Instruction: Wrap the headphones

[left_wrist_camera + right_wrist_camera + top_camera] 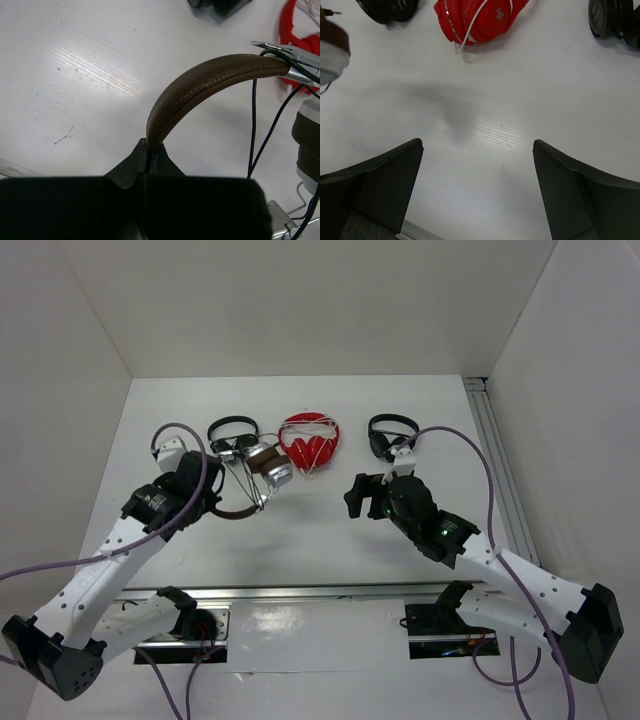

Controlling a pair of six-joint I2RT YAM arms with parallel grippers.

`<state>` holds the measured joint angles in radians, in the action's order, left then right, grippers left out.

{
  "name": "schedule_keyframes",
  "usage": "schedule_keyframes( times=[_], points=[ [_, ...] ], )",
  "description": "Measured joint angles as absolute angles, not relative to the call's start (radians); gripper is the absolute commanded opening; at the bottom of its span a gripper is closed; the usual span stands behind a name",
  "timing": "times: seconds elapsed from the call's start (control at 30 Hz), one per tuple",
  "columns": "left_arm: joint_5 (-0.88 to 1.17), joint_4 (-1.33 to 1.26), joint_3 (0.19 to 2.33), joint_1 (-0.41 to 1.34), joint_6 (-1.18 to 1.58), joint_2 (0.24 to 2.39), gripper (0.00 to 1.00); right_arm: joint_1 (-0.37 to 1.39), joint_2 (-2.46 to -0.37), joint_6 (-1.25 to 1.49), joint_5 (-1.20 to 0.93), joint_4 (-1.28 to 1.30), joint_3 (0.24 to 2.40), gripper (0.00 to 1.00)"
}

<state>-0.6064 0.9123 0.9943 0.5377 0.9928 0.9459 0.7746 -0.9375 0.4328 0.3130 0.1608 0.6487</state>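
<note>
The left pincer (pixel 214 504) is clamped shut on the dark brown leather headband of the silver-cupped over-ear headphones (pixel 268 468), whose cups and brown pads lie just ahead of its fingertips and to the right. Further right, the right pincer (pixel 358 498) stands spread wide and empty, well apart from the headphones, with a red plastic pair (pixel 310 440) ahead of it on its left. The thin dark cable (pixel 252 125) is wound in several loose turns round the headphones, so I judge the wrapping all but done. The left wrist view alone shows the jaws biting the band's edge. The right wrist view alone confirms that nothing sits between those fingers (pixel 395 180)
</note>
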Motion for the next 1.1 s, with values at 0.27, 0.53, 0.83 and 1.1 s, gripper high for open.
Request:
schedule_keyframes(
  times=[0.27, 0.53, 0.83, 1.1],
  points=[
    [-0.479, 0.831, 1.027, 0.184, 0.926, 1.04, 0.0, 0.801, -0.845, 0.48, 0.255, 0.167, 0.579, 0.99],
    [-0.341, 0.74, 1.048, -0.121, 0.885, 1.211, 0.0, 0.815, -0.84, 0.482, 0.183, 0.16, 0.543, 0.99],
    [-0.279, 0.688, 1.186, -0.242, 0.862, 1.443, 0.0, 0.834, -0.84, 0.47, 0.143, 0.142, 0.505, 0.99],
    [-0.276, 0.642, 1.293, -0.287, 0.859, 1.654, 0.0, 0.835, -0.844, 0.451, 0.133, 0.141, 0.497, 0.99]
  ],
)
